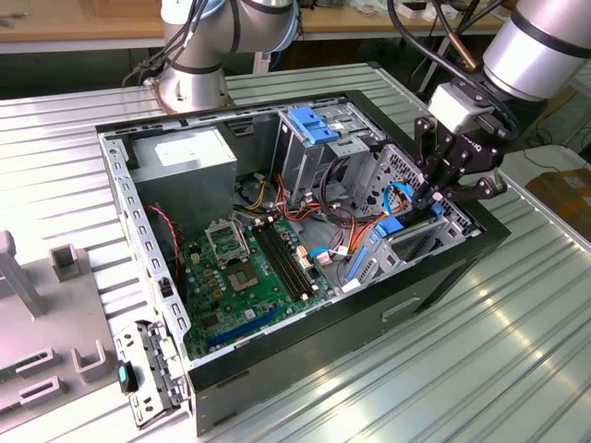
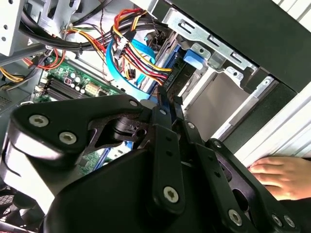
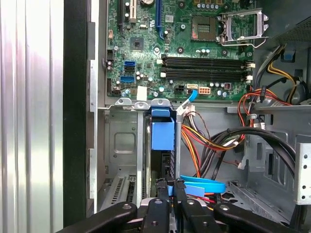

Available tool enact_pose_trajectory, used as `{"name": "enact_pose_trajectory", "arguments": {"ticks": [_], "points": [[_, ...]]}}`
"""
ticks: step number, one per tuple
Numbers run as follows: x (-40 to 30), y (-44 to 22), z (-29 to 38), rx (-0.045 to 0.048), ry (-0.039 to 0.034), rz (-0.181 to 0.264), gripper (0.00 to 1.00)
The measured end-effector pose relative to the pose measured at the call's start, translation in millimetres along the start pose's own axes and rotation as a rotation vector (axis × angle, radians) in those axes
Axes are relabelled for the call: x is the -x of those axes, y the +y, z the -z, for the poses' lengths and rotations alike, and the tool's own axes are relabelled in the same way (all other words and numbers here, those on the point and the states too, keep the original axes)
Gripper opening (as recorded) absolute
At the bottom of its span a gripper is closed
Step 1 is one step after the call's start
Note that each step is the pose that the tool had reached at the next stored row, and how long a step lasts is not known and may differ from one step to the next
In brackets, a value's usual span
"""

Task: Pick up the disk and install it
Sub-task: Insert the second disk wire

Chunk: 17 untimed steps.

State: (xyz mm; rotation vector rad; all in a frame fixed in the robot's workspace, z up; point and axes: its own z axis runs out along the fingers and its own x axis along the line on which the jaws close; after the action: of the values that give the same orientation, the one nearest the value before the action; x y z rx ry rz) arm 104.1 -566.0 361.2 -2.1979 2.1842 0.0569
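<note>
**Disk stands on edge in its bay**

The claw [image 3: 168, 187] has its fingertips nearly closed on the upper edge of the one disk [image 3: 162, 141]. The disk stands on edge, its long axis running straight away from the claw, down into a metal drive bay [image 3: 121, 145]. Beyond lies one open computer case [image 1: 305, 355] holding a green motherboard [image 3: 194, 48].

Green motherboard [image 3: 194, 48] (blue-railed disk [image 3: 163, 133]).

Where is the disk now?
The disk stands on edge in the metal drive bay of the open computer case, between the gripper fingertips, in the first wrist view.
</note>
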Motion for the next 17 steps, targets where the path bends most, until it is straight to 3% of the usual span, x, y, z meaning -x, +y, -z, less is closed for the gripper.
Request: {"name": "enact_pose_trajectory", "arguments": {"ticks": [4,7,8,9,11,15,17], "points": [[-0.7,1.2,-1.2,-0.0008,-0.0006,-0.014,0.16],[-2.7,1.6,-1.5,0.0010,-0.0094,-0.025,0.16],[-3.4,1.9,-1.6,0.0017,-0.0153,-0.028,0.16],[-4.5,2.5,-1.8,0.0023,-0.0296,-0.030,0.16],[-9.0,2.6,-2.7,0.0025,-0.0443,-0.031,0.16],[-15.8,2.7,-6.3,0.0028,-0.0829,-0.033,0.16],[-15.8,2.7,-6.5,0.0028,-0.0849,-0.033,0.16]]}}
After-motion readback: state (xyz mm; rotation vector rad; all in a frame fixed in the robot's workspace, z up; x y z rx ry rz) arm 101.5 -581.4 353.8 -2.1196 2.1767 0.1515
